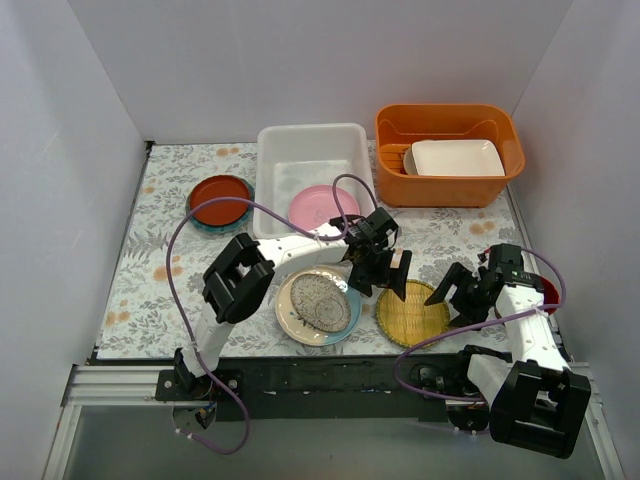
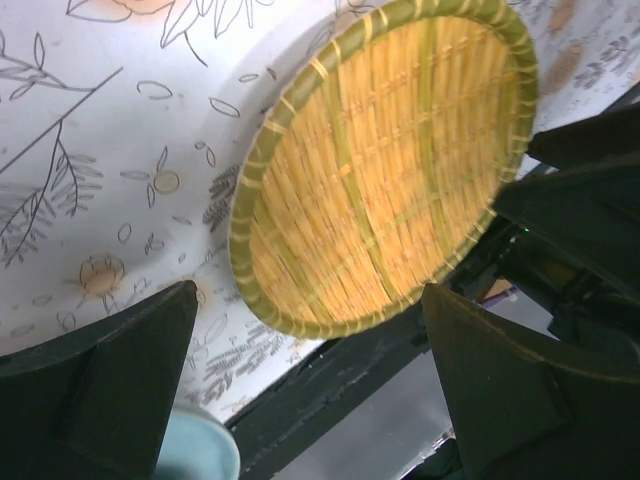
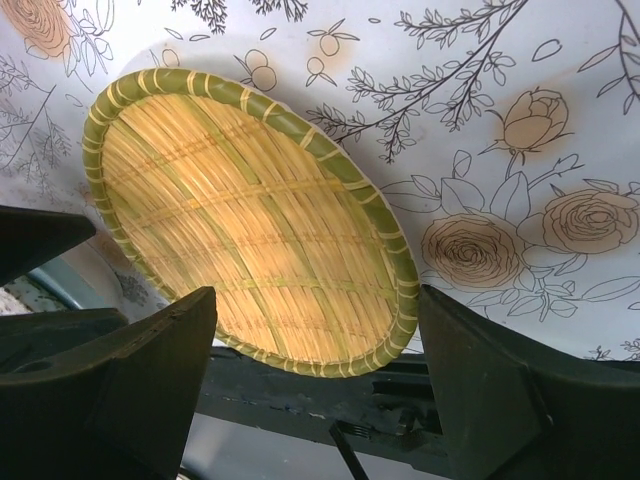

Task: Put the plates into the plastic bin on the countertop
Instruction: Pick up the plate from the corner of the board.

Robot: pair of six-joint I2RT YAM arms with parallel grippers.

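The woven yellow plate (image 1: 411, 312) lies flat on the countertop (image 1: 150, 260) near the front edge; it fills the left wrist view (image 2: 380, 170) and the right wrist view (image 3: 245, 260). My left gripper (image 1: 385, 272) is open and empty, just above its far-left rim. My right gripper (image 1: 452, 298) is open and empty at its right side. A speckled plate lies on a larger cream-and-blue plate left of it. A pink plate (image 1: 322, 206) leans inside the white plastic bin (image 1: 310, 140). A red-brown plate (image 1: 220, 200) rests on a teal one at the back left.
An orange tub (image 1: 450, 125) at the back right holds a white rectangular dish (image 1: 455, 157). A small red cup (image 1: 549, 293) sits by the right arm. The black table edge (image 1: 330, 370) runs just in front of the woven plate. Purple cables loop over the left arm.
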